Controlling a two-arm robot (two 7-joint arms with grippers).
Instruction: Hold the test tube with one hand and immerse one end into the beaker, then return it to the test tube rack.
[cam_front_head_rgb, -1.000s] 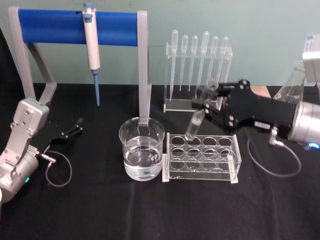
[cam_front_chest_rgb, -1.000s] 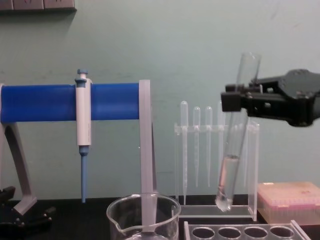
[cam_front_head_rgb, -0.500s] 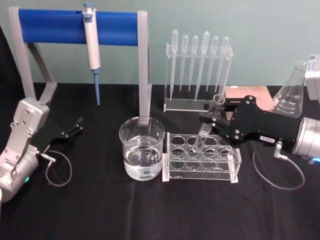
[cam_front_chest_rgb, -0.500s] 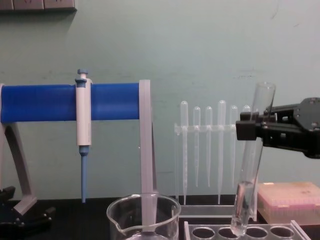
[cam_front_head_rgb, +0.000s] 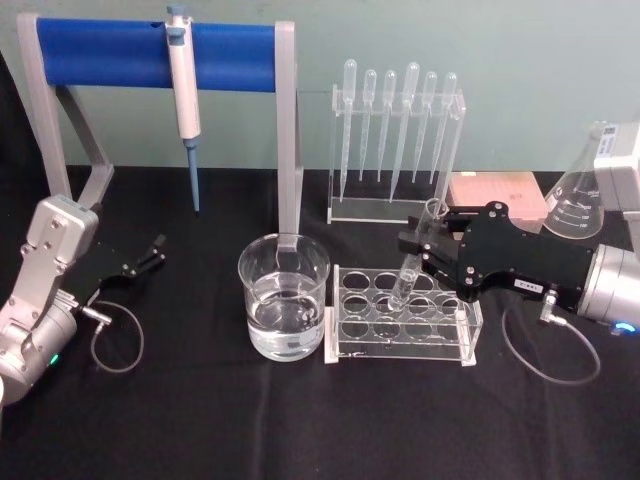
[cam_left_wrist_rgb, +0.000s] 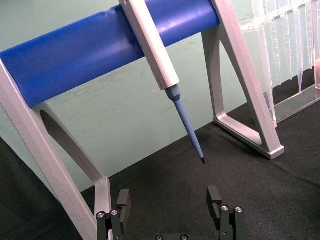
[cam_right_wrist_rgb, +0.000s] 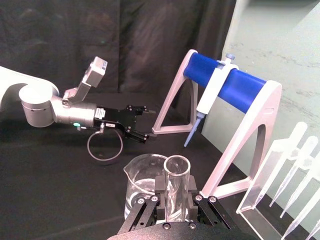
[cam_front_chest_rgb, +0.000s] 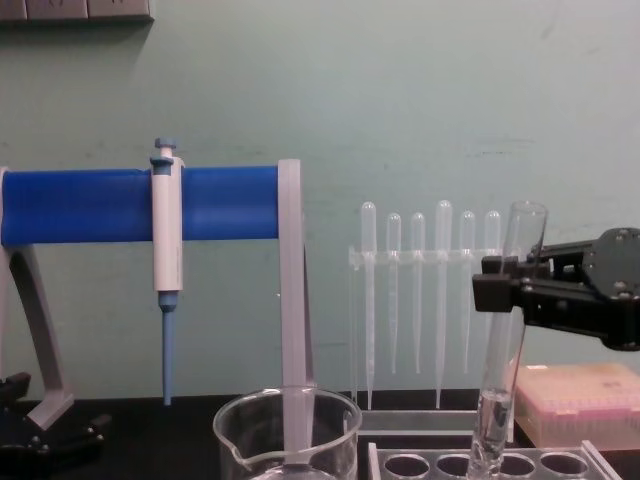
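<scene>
Broadly, black table (cam_front_head_rgb: 300, 420), teal wall behind. Blue-barred stand (cam_front_head_rgb: 150, 55) at far left, a pipettor (cam_front_head_rgb: 183, 90) hanging from its bar, tip down. Right of it, a clear rack of pipettes (cam_front_head_rgb: 395, 140) against the wall.

Left arm parked at the table's left edge; left gripper (cam_front_head_rgb: 140, 262) low over the cloth near the stand's foot, its fingers (cam_left_wrist_rgb: 215, 200) spread apart with nothing between them.

Right arm reaches in from the right. Right gripper (cam_front_head_rgb: 418, 242) sits above the back row of the tube rack (cam_front_head_rgb: 405, 315), clamped on the tube (cam_front_head_rgb: 415, 262) near its upper part. In the right wrist view the two fingers (cam_right_wrist_rgb: 159, 192) press either side of the glass just below the open rim.

Beaker (cam_front_head_rgb: 284, 308) stands just left of the rack, touching or nearly touching its end; partly filled with clear liquid, spout visible in the chest view (cam_front_chest_rgb: 238, 455).

Tube leans slightly, rim up and toward the right. Its rounded bottom is at one of the rack's middle-row holes (cam_front_chest_rgb: 482, 465). A little liquid shows in the lower part. Tube is apart from the beaker.

Flask (cam_front_head_rgb: 578, 200) and a pinkish box (cam_front_head_rgb: 495, 190) stand behind the right arm.
</scene>
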